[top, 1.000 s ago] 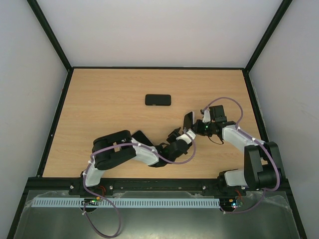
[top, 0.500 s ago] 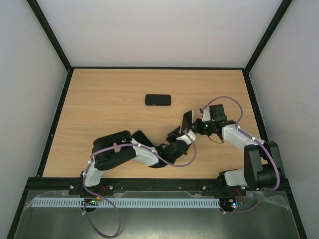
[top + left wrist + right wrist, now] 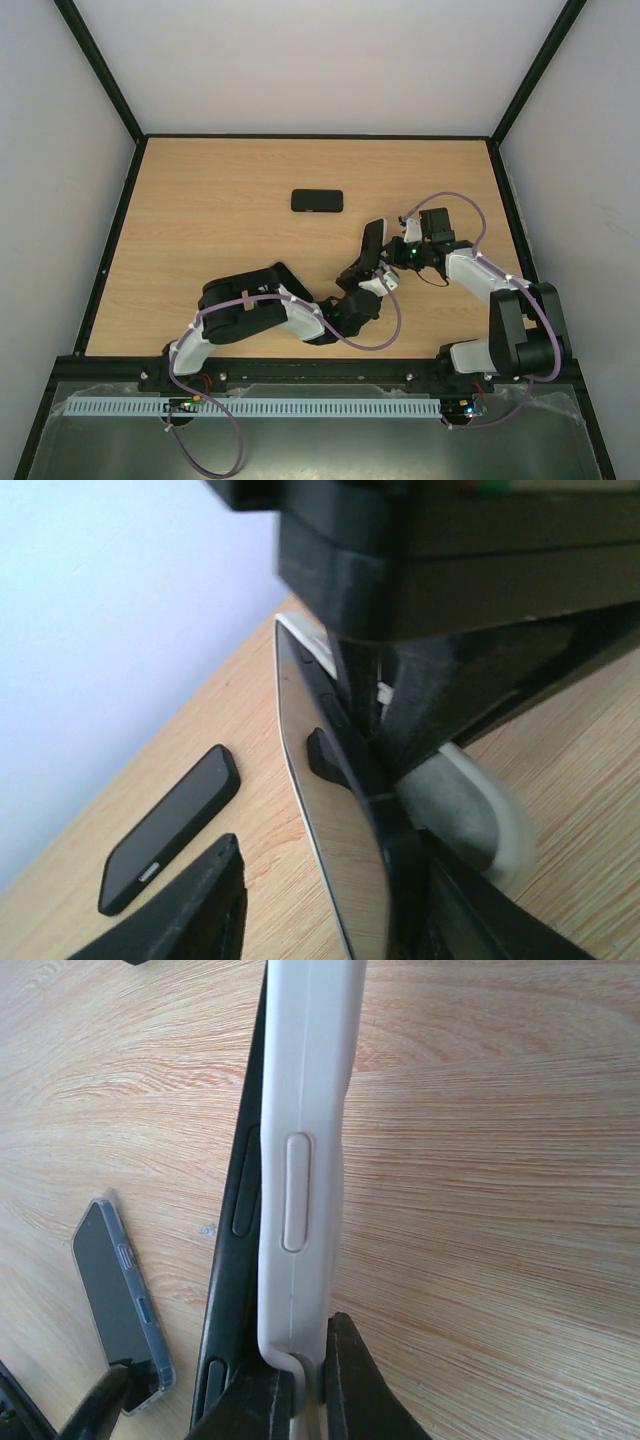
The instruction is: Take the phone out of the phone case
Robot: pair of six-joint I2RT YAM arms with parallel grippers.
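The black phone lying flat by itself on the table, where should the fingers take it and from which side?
Take the black phone across its two long edges, near mid-length, coming straight down from above. It lies flat on the table, so only its thin sides offer a hold, and the narrower span probably suits the fingers.

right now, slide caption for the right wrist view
right fingers pinch the pale phone case by its edge, black phone exposed beside it, second phone lying on the table
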